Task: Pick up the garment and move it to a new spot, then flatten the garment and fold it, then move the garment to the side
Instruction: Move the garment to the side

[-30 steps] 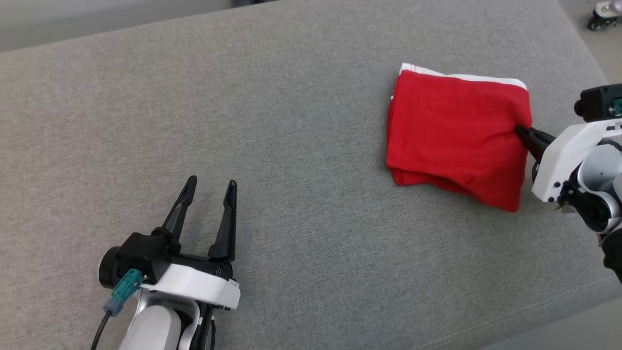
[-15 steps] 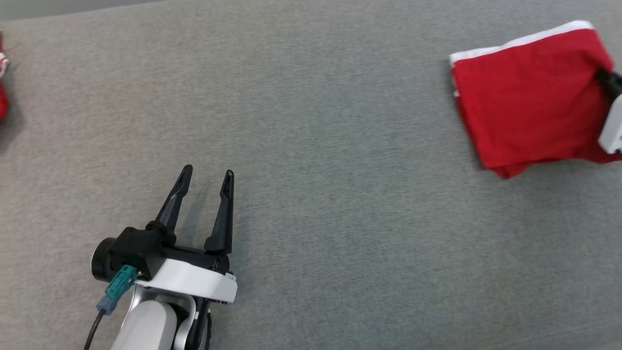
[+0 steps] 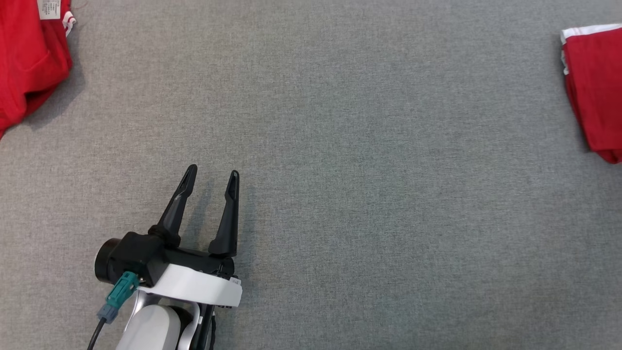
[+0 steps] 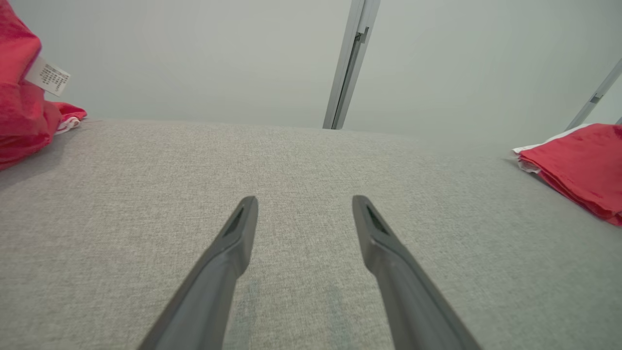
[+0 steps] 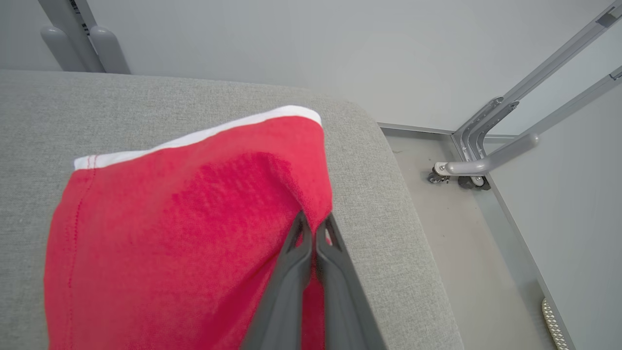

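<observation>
Folded red cloth garment with a white trimmed edge [image 5: 184, 218] lies flat near the right end of a grey fabric-covered desk [image 3: 340, 146], close to its rounded corner. The right claw [image 5: 316, 218] has its two dark fingers pinched together on the garment's right-hand edge. That hold seems meant for dragging the folded piece sideways, so the task looks to be in its last step. The left claw [image 3: 214, 170] is poised over bare desk well apart from it, fingers spread wide and holding nothing, probably kept clear of the move. A second red garment with a white label [image 3: 29, 58], loosely heaped, sits at the desk's far left. Count: two red garments, two claws, one desk.
</observation>
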Motion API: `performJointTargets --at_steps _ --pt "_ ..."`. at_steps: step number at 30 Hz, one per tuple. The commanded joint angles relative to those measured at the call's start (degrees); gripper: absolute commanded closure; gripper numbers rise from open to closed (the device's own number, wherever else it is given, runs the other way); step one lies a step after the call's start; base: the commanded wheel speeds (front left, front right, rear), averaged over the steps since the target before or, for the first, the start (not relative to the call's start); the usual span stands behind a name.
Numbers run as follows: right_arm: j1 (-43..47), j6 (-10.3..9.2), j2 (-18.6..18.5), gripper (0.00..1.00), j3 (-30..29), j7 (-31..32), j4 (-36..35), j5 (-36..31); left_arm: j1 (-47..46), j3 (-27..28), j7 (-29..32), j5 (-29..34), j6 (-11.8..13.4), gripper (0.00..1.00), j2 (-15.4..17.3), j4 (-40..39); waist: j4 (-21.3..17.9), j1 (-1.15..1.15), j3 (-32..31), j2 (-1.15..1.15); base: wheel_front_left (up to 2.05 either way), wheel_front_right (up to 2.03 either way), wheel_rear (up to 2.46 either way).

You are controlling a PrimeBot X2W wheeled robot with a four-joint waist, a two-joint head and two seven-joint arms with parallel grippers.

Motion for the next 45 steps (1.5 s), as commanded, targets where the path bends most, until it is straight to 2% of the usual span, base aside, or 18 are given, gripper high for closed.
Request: performJointTargets --at_steps 1,6,7,8,9,10,25,36,45 --pt "-0.7 -0.01 -0.7 1.00 -0.1 -0.9 0.8 -0.9 0.5 0.1 -0.2 -0.2 0.2 0.00 0.2 -0.3 0.4 0.00 0.5 0.00 0.00 0.00 0.00" --pt "-1.5 -0.01 -0.4 1.00 -0.8 -4.2 3.9 -3.2 -0.1 0.0 -0.4 -0.5 0.1 0.00 0.4 -0.2 0.8 0.00 1.2 0.00 0.00 0.00 0.00" --pt "-2.0 -0.01 -0.3 0.60 -1.1 -5.3 5.2 -4.1 -0.4 -0.1 -0.4 -0.5 0.1 0.00 0.4 -0.1 0.9 0.00 1.4 0.00 0.00 0.00 0.00" --pt "-2.1 -0.01 -0.1 0.54 -1.2 -5.9 6.0 -4.5 -0.6 -0.2 -0.4 -0.5 0.1 0.00 0.4 0.0 1.0 0.00 1.5 0.00 0.00 0.00 0.00" --pt "-2.2 0.00 0.3 0.06 -1.4 -6.4 6.6 -4.8 -0.7 -0.2 -0.4 -0.5 0.2 0.00 0.4 0.1 1.0 0.00 1.5 0.00 0.00 0.00 0.00" --pt "-2.4 0.00 0.7 0.00 -1.6 -7.1 7.0 -5.0 -0.8 -0.3 -0.4 -0.5 0.3 0.00 0.4 0.1 1.0 0.00 1.5 0.00 0.00 0.00 0.00" --pt "-2.3 -0.01 5.0 0.00 -1.4 -15.1 8.9 -8.1 -0.8 0.2 -0.7 -1.7 0.7 0.00 0.5 1.5 0.7 0.00 -1.3 0.00 0.00 0.00 0.00" --pt "1.3 0.00 10.0 0.00 2.8 -17.5 2.4 -5.5 -1.0 2.2 -1.4 -3.2 1.4 0.00 0.5 5.2 -0.5 0.00 -9.0 0.00 0.00 0.00 0.00" --pt "7.3 0.00 16.6 0.00 4.0 -21.1 -3.4 -2.1 1.8 4.7 -1.9 -5.1 2.2 0.00 -0.7 9.2 -1.2 0.00 -17.1 0.00 0.00 0.00 0.00"
